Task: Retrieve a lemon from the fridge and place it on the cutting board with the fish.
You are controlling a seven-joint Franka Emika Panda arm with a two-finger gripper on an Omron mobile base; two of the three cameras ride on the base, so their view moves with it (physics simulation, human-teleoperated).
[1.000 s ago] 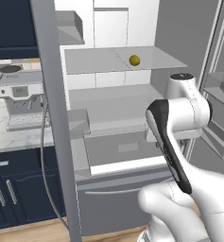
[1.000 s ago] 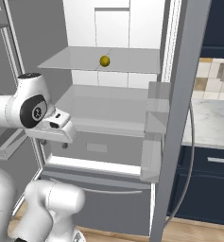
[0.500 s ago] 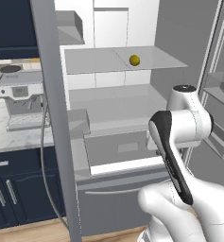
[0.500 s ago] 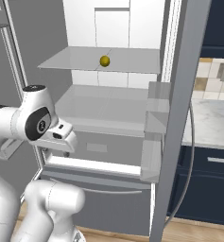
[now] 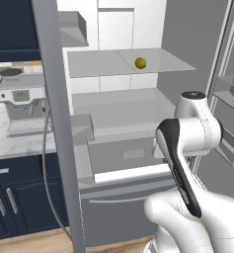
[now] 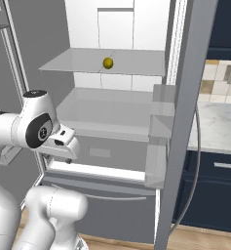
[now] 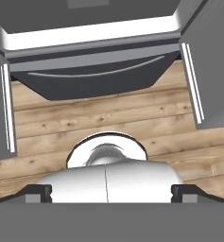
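The fridge (image 5: 118,106) stands open in front of me, with a white interior and grey shelves. A small yellow lemon (image 5: 140,63) lies alone on the upper shelf, also seen from the right at the lemon (image 6: 107,63). My hand (image 6: 61,146) hangs low in front of the fridge's middle, well below and in front of the lemon, pointing at the floor. In the hand view my gripper (image 7: 111,193) is open, its fingertips (image 7: 38,193) far apart with nothing between them, above the floor in front of the fridge's bottom drawer (image 7: 94,75). The cutting board and the fish are out of view.
Both fridge doors stand swung out: one door edge (image 5: 57,123) on the left, the other door (image 6: 185,122) on the right, each with bins. A coffee machine (image 5: 22,104) sits on the marble counter above navy cabinets (image 5: 15,197). Wooden floor (image 7: 108,118) lies below.
The arm's upper joint has sunk a little and the hand has dropped lower in front of the fridge. The jaws stay wide. The lemon has not moved.
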